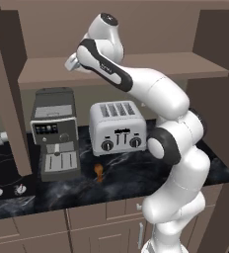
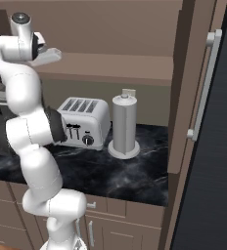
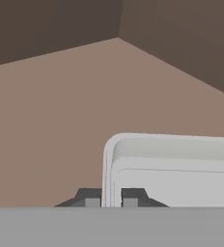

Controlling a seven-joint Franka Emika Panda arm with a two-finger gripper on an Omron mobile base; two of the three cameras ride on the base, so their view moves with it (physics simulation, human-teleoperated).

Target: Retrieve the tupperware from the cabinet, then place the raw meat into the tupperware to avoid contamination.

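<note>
The gripper (image 3: 111, 198) is clamped on the tupperware's (image 3: 181, 169) rim inside the cabinet (image 1: 111, 29) — seemingly edge-held for lifting out — while the raw meat (image 1: 98, 171) waits below.

The tupperware (image 3: 181, 169), a shallow white rectangular container with rounded corners, lies flat on the plain brown shelf of the cabinet (image 1: 136, 66), whose doors stand open. The raw meat (image 1: 98, 171), a tiny orange-brown drumstick-shaped piece, sits on the dark marbled counter just in front of the toaster
</note>
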